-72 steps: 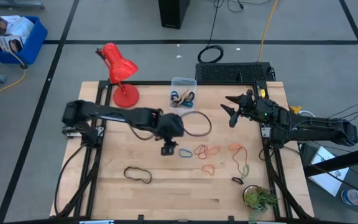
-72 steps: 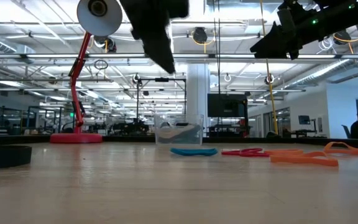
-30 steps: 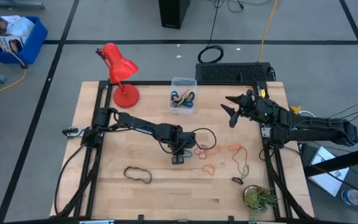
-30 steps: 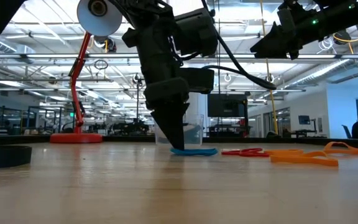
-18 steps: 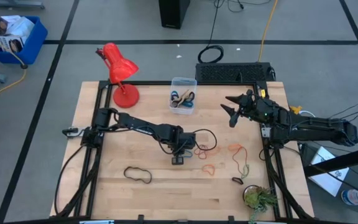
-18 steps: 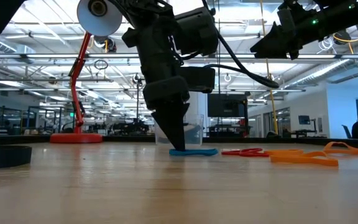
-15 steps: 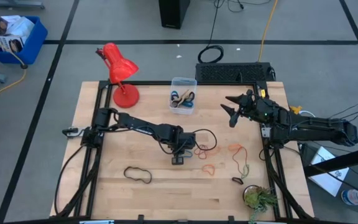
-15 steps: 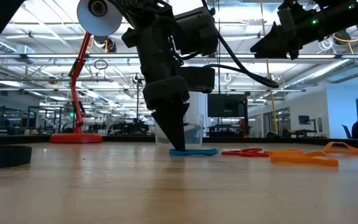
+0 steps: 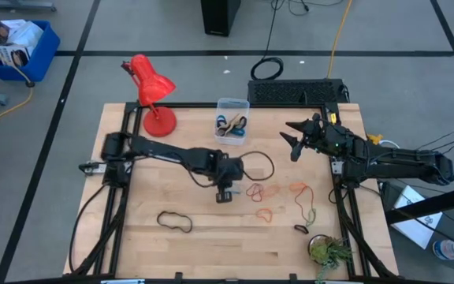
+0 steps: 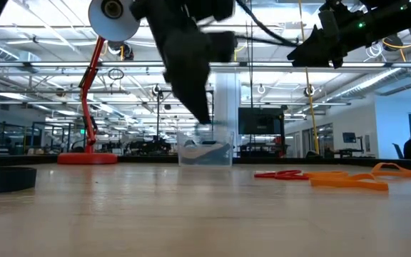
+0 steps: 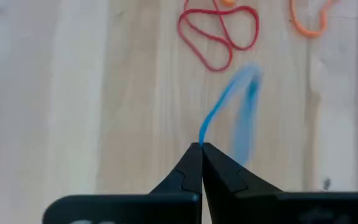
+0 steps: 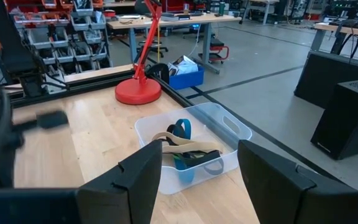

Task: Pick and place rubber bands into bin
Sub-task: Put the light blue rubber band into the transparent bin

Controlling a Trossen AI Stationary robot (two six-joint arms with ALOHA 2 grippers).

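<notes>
1. We see the left tool [image 11: 201,147] above the middle of the worktop [image 9: 132,237], its fingers pinched together on a blue rubber band [image 11: 222,106], which hangs from the tips clear of the wood.
2. In the low view that tool [image 10: 202,118] is raised off the worktop, in front of the clear bin [image 10: 205,150].
3. The bin [image 9: 232,118] stands at the far edge of the worktop beside the red lamp [image 9: 152,95]; we see a few bands [image 12: 185,149] already lying in it.
4. More loose bands lie on the wood near the left tool: red [image 9: 254,190], orange [image 9: 299,188], and a black one [image 9: 175,222] apart near the front edge.
5. The right tool [image 9: 292,136] hangs above the far right of the worktop, its fingers [image 12: 146,175] spread wide and holding nothing.
</notes>
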